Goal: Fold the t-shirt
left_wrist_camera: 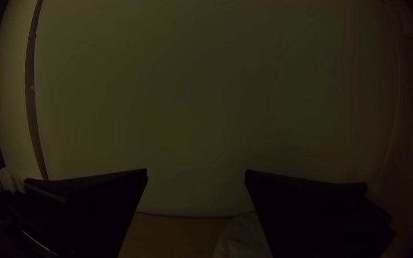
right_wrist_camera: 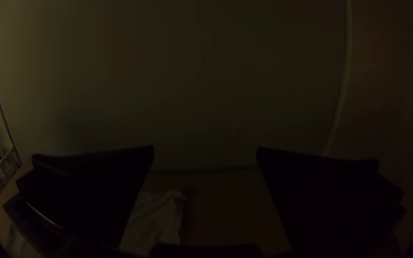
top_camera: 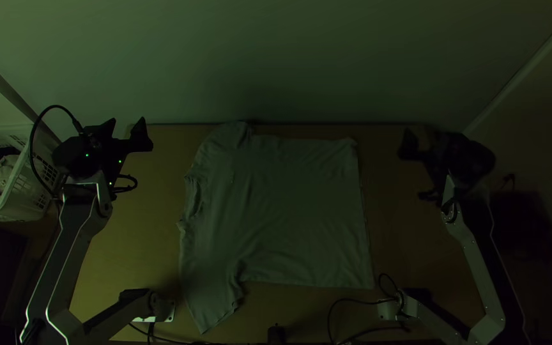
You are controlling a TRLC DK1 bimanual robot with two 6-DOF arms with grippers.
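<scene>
Where the t-shirt (top_camera: 289, 211) lies: mid-table, spread out with light wrinkles; sleeves toward the left arm, hem toward the right.
Left gripper (top_camera: 128, 122): above the table's far left corner, apart from the cloth; fingers spread wide.
Right gripper (top_camera: 424, 134): near the far right corner, past the hem; fingers spread wide too.
Table (top_camera: 142, 249): light wood; the far sleeve reaches its back edge, close to the pale wall (top_camera: 327, 57).
Basket (top_camera: 22, 207): white, beside the table's left side; light and dark cloth inside.
Black cable (top_camera: 359, 300): curving along the near side; its loop sits just beside the near hem corner.
</scene>
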